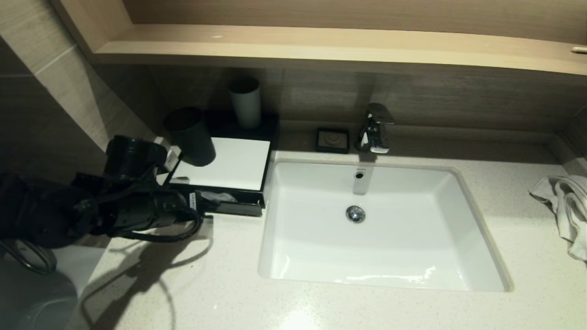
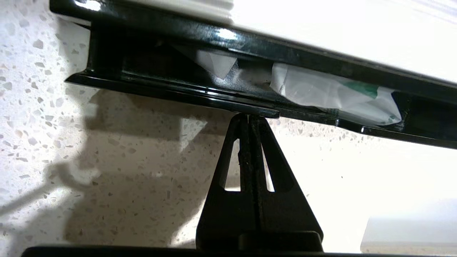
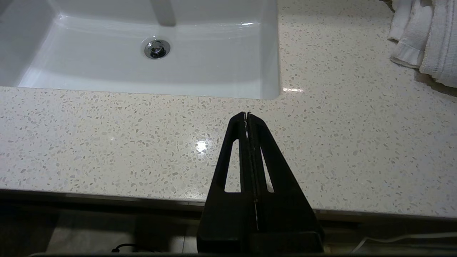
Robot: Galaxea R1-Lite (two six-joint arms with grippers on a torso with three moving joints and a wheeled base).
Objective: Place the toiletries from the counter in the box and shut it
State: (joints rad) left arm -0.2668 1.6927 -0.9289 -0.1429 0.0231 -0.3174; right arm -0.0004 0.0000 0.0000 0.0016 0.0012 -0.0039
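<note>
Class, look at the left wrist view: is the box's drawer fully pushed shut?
No. The drawer front stands out from the box, leaving a gap that shows white sachets inside.

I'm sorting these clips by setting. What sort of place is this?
Most likely a hotel bathroom vanity: an inset white rectangular sink with a chrome faucet, a speckled off-white stone counter, and a crumpled white towel.

Glossy black plastic box (image 2: 214, 98), speckled polished stone counter (image 3: 142, 142), translucent plastic sachets (image 2: 332, 94), chrome tap (image 1: 375, 128).
</note>
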